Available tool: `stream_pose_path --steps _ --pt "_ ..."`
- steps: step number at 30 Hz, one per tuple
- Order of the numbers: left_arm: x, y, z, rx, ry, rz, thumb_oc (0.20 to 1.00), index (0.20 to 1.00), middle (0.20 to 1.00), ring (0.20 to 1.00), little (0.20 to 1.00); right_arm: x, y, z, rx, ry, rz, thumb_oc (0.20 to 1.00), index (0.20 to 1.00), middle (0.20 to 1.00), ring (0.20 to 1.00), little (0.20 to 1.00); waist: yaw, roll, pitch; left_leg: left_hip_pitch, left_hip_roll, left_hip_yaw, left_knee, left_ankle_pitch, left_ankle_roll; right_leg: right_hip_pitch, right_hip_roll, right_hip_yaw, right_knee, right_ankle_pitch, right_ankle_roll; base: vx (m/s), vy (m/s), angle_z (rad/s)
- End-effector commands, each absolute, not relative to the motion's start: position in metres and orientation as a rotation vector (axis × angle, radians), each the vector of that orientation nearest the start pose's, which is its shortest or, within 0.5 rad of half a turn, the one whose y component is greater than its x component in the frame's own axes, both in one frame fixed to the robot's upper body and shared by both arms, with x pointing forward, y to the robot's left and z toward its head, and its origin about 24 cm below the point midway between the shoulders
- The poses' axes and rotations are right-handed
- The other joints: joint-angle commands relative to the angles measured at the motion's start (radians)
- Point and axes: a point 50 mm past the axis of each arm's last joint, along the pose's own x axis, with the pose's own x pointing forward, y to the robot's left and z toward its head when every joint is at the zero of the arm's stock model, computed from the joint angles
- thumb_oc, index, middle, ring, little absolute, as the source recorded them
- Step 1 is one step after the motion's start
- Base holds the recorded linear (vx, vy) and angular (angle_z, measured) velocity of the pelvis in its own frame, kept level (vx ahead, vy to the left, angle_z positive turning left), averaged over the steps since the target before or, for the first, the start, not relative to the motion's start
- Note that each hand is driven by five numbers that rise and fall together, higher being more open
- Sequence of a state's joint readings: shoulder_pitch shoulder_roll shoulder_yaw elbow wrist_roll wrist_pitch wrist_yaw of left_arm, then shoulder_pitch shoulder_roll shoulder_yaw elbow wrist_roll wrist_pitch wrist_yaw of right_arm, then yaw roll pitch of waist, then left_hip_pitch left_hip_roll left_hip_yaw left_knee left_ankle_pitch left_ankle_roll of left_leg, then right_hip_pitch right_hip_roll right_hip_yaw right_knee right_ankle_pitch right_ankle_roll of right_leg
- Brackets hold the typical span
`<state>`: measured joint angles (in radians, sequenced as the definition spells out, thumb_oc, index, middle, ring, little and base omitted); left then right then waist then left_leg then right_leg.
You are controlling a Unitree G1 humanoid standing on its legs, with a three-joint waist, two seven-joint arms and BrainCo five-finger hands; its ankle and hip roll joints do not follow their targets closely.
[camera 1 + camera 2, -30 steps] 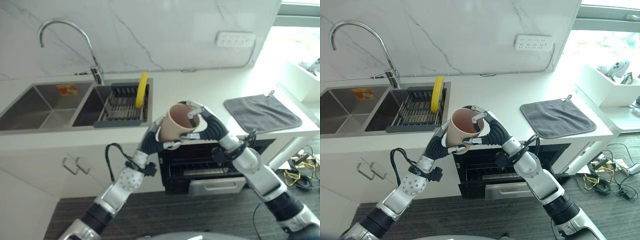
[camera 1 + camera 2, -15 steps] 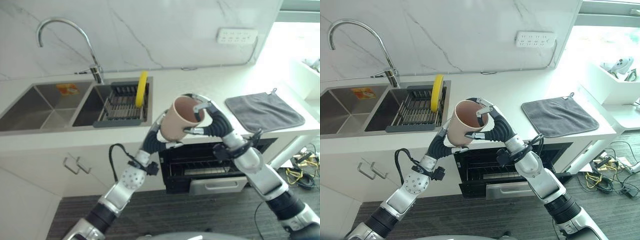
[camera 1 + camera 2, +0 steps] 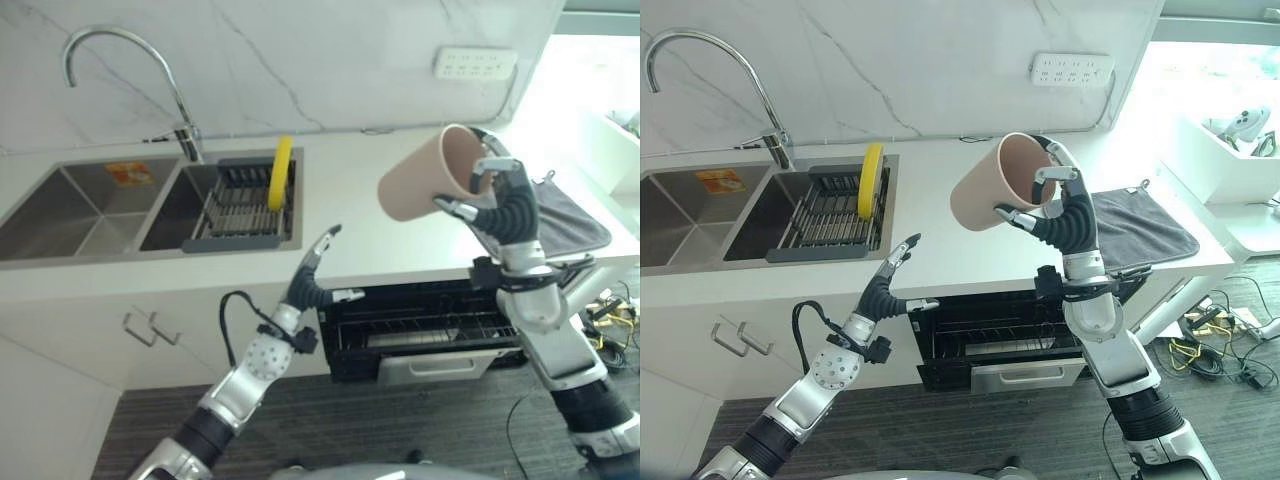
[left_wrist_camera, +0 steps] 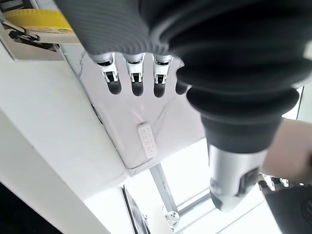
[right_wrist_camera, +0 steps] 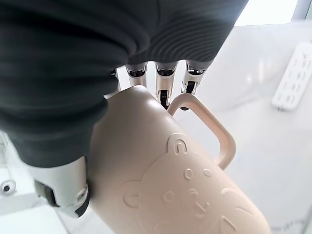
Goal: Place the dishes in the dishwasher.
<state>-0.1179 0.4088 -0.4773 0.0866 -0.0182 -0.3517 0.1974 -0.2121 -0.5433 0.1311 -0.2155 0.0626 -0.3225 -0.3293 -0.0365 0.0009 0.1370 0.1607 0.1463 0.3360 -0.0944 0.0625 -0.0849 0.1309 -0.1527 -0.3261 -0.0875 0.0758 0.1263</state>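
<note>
While one pink mug (image 3: 992, 185) hangs in the air above the white bench (image 3: 970, 240), the right hand (image 3: 1065, 210) has its fingers and thumb curled round it near the rim, mouth tilted toward the camera; the left hand (image 3: 890, 280) is raised at the bench's front edge with fingers straight and holding nothing; one yellow plate (image 3: 871, 179) stands on edge in one dark rack (image 3: 830, 215) in the double sink (image 3: 700, 210); one grey cloth (image 3: 1140, 222) lies on the bench behind the right hand; one dishwasher (image 3: 990, 340) stands open below; the right wrist view adds the mug's handle (image 5: 214, 131) and an embossed bear face (image 5: 185, 190), which the head views do not reveal.
</note>
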Motion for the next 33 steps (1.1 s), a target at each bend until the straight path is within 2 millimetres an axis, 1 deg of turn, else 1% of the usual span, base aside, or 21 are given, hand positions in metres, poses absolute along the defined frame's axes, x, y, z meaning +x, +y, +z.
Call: stream_pose_path --steps 1,4,5,6,8,10,11,14,15,16,18,19,20,21,25,26,28,31,32,33 --pt "0.25 0.1 0.072 0.154 -0.288 -0.612 1.0 1.0 1.0 1.0 1.0 0.245 -0.191 0.22 -0.176 -0.976 -0.102 0.2 0.2 0.2 0.2 0.2 -0.019 -0.007 -0.01 0.034 0.013 -0.036 0.023 -0.079 -0.003 0.025 -0.051 0.054 0.087 -0.086 0.056 -0.03 0.018 -0.04" --pt "0.242 0.088 0.07 0.129 -0.233 -0.824 1.0 1.0 1.0 1.0 1.0 0.242 -0.202 0.219 -0.161 -0.979 -0.128 0.2 0.2 0.2 0.2 0.2 -0.038 0.003 -0.009 0.031 0.014 -0.025 0.024 -0.076 -0.004 0.017 -0.051 0.06 0.089 -0.085 0.059 -0.05 0.044 -0.07" --pt "0.235 0.081 0.071 0.104 -0.212 -0.952 1.0 1.0 1.0 1.0 1.0 0.24 -0.207 0.219 -0.16 -0.978 -0.131 0.2 0.2 0.2 0.2 0.2 -0.052 0.014 -0.008 0.028 0.014 -0.019 0.026 -0.073 -0.005 0.01 -0.053 0.065 0.091 -0.083 0.062 -0.05 0.061 -0.12" --pt "0.235 0.08 0.072 0.099 -0.208 -0.962 1.0 1.0 1.0 1.0 1.0 0.24 -0.207 0.219 -0.16 -0.979 -0.131 0.2 0.2 0.2 0.2 0.2 -0.053 0.015 -0.008 0.028 0.015 -0.018 0.026 -0.073 -0.005 0.009 -0.053 0.066 0.091 -0.083 0.062 -0.05 0.066 -0.12" --pt "0.234 0.075 0.075 0.121 -0.205 -1.039 1.0 1.0 1.0 1.0 1.0 0.239 -0.208 0.218 -0.155 -0.985 -0.129 0.2 0.2 0.2 0.2 0.2 -0.066 0.021 -0.009 0.026 0.014 -0.01 0.026 -0.073 -0.004 0.005 -0.054 0.071 0.091 -0.083 0.066 -0.03 0.033 -0.09" --pt "0.232 0.07 0.072 0.155 -0.189 -1.108 1.0 1.0 1.0 1.0 1.0 0.238 -0.209 0.219 -0.153 -0.989 -0.124 0.2 0.2 0.2 0.2 0.2 -0.077 0.024 -0.011 0.026 0.014 -0.005 0.025 -0.073 -0.003 0.001 -0.054 0.076 0.093 -0.083 0.066 -0.03 0.01 -0.08" --pt "0.231 0.065 0.072 0.181 -0.181 -1.167 1.0 1.0 1.0 1.0 1.0 0.239 -0.21 0.22 -0.152 -0.988 -0.118 0.2 0.2 0.2 0.2 0.2 -0.083 0.025 -0.012 0.024 0.014 0.0 0.025 -0.072 -0.003 -0.003 -0.054 0.078 0.094 -0.082 0.067 -0.03 0.007 -0.07" --pt "0.227 0.054 0.07 0.258 -0.186 -1.248 1.0 1.0 1.0 1.0 1.0 0.241 -0.21 0.222 -0.147 -0.988 -0.113 0.2 0.2 0.2 0.2 0.2 -0.095 0.027 -0.013 0.023 0.015 0.007 0.023 -0.072 -0.003 -0.006 -0.054 0.084 0.092 -0.081 0.069 -0.02 -0.001 -0.05" --pt "0.227 0.047 0.068 0.309 -0.16 -1.299 1.0 1.0 1.0 1.0 1.0 0.243 -0.21 0.224 -0.14 -0.987 -0.108 0.2 0.2 0.2 0.2 0.2 -0.105 0.028 -0.012 0.022 0.017 0.016 0.023 -0.071 -0.004 -0.008 -0.055 0.087 0.089 -0.078 0.072 -0.03 -0.01 -0.02" --pt "0.229 0.043 0.066 0.331 -0.132 -1.294 1.0 1.0 1.0 1.0 1.0 0.244 -0.209 0.224 -0.135 -0.987 -0.098 0.2 0.2 0.2 0.2 0.2 -0.113 0.028 -0.011 0.022 0.018 0.023 0.024 -0.071 -0.004 -0.011 -0.055 0.091 0.089 -0.077 0.074 -0.03 -0.015 -0.01" --pt "0.236 0.041 0.057 0.426 -0.101 -1.241 1.0 1.0 1.0 1.0 1.0 0.245 -0.207 0.225 -0.132 -0.984 -0.079 0.2 0.2 0.2 0.2 0.2 -0.123 0.028 -0.012 0.022 0.02 0.032 0.026 -0.072 -0.005 -0.014 -0.055 0.096 0.089 -0.076 0.076 0.0 -0.009 -0.02" --pt "0.243 0.046 0.045 0.49 -0.063 -1.161 1.0 1.0 1.0 1.0 1.0 0.246 -0.206 0.226 -0.127 -0.977 -0.061 0.2 0.2 0.2 0.2 0.2 -0.132 0.026 -0.013 0.023 0.023 0.041 0.027 -0.072 -0.006 -0.018 -0.054 0.104 0.089 -0.075 0.075 0.01 -0.016 -0.08" --pt "0.246 0.05 0.04 0.525 -0.055 -1.11 1.0 1.0 1.0 1.0 1.0 0.245 -0.206 0.226 -0.128 -0.972 -0.051 0.2 0.2 0.2 0.2 0.2 -0.135 0.026 -0.013 0.023 0.024 0.046 0.027 -0.072 -0.006 -0.019 -0.053 0.107 0.088 -0.075 0.075 0.05 -0.029 -0.19" --pt "0.254 0.062 0.03 0.603 -0.052 -0.983 1.0 1.0 1.0 1.0 1.0 0.243 -0.206 0.223 -0.132 -0.956 -0.036 0.2 0.2 0.2 0.2 0.2 -0.137 0.025 -0.014 0.023 0.026 0.053 0.031 -0.073 -0.008 -0.021 -0.051 0.114 0.087 -0.075 0.071 0.07 -0.025 -0.21" --pt "0.259 0.079 0.021 0.695 -0.054 -0.835 1.0 1.0 1.0 1.0 1.0 0.241 -0.211 0.22 -0.134 -0.936 -0.061 0.2 0.2 0.2 0.2 0.2 -0.134 0.022 -0.009 0.019 0.029 0.058 0.04 -0.074 -0.009 -0.022 -0.05 0.115 0.085 -0.074 0.066 0.06 -0.015 -0.08" --pt "0.261 0.087 0.019 0.745 -0.059 -0.763 1.0 1.0 1.0 1.0 1.0 0.241 -0.214 0.219 -0.138 -0.926 -0.08 0.2 0.2 0.2 0.2 0.2 -0.131 0.02 -0.007 0.019 0.03 0.058 0.039 -0.073 -0.01 -0.022 -0.05 0.112 0.081 -0.071 0.066 0.04 -0.021 0.0" --pt "0.264 0.096 0.017 0.782 -0.068 -0.685 1.0 1.0 1.0 1.0 1.0 0.24 -0.218 0.217 -0.148 -0.918 -0.097 0.2 0.2 0.2 0.2 0.2 -0.127 0.017 -0.003 0.018 0.029 0.059 0.033 -0.069 -0.011 -0.022 -0.049 0.11 0.073 -0.067 0.066 0.05 -0.019 0.01" --pt "0.263 0.102 0.013 0.8 -0.07 -0.622 1.0 1.0 1.0 1.0 1.0 0.238 -0.22 0.213 -0.171 -0.907 -0.099 0.2 0.2 0.2 0.2 0.2 -0.126 0.013 0.0 0.019 0.027 0.059 0.022 -0.064 -0.012 -0.021 -0.044 0.109 0.063 -0.064 0.066 0.04 -0.003 0.01" --pt "0.259 0.108 0.008 0.825 -0.065 -0.573 1.0 1.0 1.0 1.0 1.0 0.233 -0.223 0.208 -0.225 -0.89 -0.092 0.2 0.2 0.2 0.2 0.2 -0.127 0.007 0.003 0.016 0.03 0.062 0.021 -0.062 -0.013 -0.023 -0.043 0.105 0.06 -0.062 0.066 0.04 0.004 0.01" --pt "0.259 0.111 0.006 0.828 -0.057 -0.558 1.0 1.0 1.0 1.0 1.0 0.231 -0.226 0.206 -0.234 -0.879 -0.096 0.2 0.2 0.2 0.2 0.2 -0.13 0.004 0.004 0.015 0.031 0.064 0.021 -0.061 -0.014 -0.025 -0.042 0.104 0.061 -0.062 0.066 0.0 0.0 0.0"
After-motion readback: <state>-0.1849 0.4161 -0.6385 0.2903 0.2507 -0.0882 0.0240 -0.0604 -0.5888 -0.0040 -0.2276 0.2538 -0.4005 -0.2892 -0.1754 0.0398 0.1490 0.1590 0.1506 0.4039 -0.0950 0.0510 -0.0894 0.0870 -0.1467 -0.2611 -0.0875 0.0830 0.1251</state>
